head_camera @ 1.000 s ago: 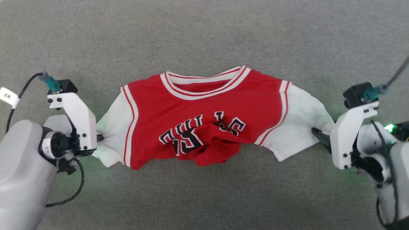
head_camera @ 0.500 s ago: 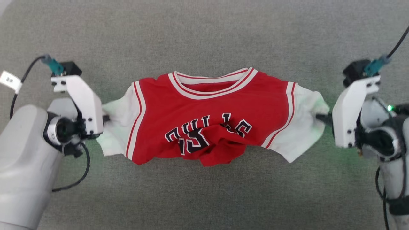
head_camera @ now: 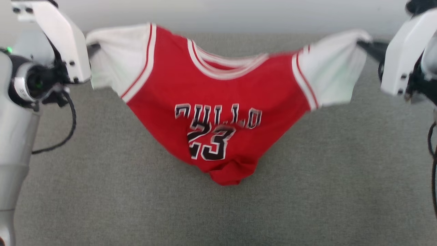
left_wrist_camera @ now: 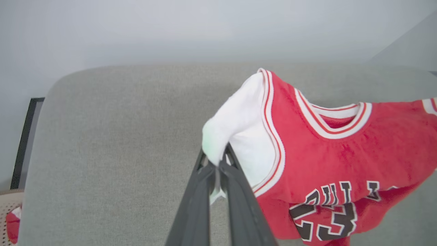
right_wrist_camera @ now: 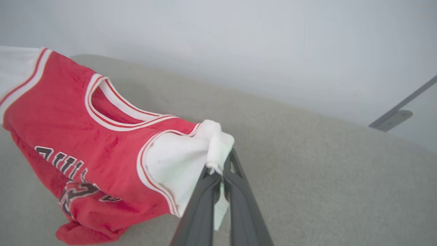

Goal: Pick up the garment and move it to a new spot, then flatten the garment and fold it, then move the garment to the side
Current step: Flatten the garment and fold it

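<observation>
As left tool (left_wrist_camera: pixel 215 164) and right tool (right_wrist_camera: pixel 220 169) each pinch a sleeve, red jersey shirt with white sleeves (head_camera: pixel 218 89) hangs stretched above grey fabric surface (head_camera: pixel 102 191); pick-and-move step, next probably: lower it flat elsewhere.

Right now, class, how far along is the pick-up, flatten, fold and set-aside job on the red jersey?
Done: the garment is lifted over the grey surface. In hand: the left gripper and the right gripper each pinch a white sleeve, the red body sagging between them. Left: laying it in a new spot, flattening, folding, moving it aside.
</observation>
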`<state>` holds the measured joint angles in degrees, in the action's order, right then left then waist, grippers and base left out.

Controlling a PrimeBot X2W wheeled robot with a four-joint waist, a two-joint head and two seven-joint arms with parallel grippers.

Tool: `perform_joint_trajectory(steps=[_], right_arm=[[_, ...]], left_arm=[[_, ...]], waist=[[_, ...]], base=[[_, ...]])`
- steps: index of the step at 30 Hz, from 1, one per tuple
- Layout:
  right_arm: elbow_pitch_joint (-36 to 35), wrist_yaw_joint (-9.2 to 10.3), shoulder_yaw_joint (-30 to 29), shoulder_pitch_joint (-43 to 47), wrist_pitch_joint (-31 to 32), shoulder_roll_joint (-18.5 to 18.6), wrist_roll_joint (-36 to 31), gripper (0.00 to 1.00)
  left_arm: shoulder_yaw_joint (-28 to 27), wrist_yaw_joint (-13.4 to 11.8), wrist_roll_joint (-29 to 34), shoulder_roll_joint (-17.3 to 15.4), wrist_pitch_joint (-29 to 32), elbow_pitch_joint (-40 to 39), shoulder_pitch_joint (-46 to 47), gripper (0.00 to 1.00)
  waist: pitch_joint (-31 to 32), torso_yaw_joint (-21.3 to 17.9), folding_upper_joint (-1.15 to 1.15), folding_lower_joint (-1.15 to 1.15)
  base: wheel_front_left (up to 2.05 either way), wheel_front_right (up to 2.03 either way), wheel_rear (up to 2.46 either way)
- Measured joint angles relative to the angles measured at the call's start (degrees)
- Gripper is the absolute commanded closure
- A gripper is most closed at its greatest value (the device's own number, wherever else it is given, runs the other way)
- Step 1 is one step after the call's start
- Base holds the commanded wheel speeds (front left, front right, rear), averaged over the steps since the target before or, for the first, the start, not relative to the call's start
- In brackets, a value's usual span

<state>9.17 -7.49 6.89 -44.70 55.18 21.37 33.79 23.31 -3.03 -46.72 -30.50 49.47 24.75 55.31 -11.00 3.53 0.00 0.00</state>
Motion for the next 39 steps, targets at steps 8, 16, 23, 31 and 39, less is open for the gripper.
perform_joint_trajectory(steps=[8,16,23,31,39], right_arm=[[5.0,0.00,6.1,-9.5,-10.2,1.9,2.2,1.00],[10.0,0.00,11.0,-15.9,-17.7,2.5,4.4,1.00],[15.7,0.00,15.4,-22.1,-20.7,2.8,5.6,1.00],[25.2,0.00,18.2,-30.8,-27.2,1.3,2.4,1.00],[36.9,-0.01,20.4,-41.0,-40.7,-1.6,-5.3,1.00]], left_arm=[[-1.4,-0.9,1.7,-0.2,-4.2,-1.9,5.0,1.00],[-1.3,-1.6,2.9,0.0,-5.0,-1.4,8.3,1.00],[-1.1,-1.8,3.2,0.2,-4.4,-1.0,11.6,1.00],[-1.1,-0.6,3.8,2.7,-8.8,2.5,16.2,1.00],[-0.2,3.1,8.5,5.4,-22.7,9.1,25.4,1.00]], waist=[[5.9,-1.2,0.00,0.00],[9.4,-2.6,0.00,0.00],[9.5,-3.4,0.00,0.00],[4.3,-3.6,0.00,0.00],[-3.5,-3.8,0.00,0.00]], base=[[0.00,0.00,0.00],[0.00,0.00,0.00],[0.00,0.00,0.00],[0.00,0.00,0.00],[0.00,0.00,0.00]])
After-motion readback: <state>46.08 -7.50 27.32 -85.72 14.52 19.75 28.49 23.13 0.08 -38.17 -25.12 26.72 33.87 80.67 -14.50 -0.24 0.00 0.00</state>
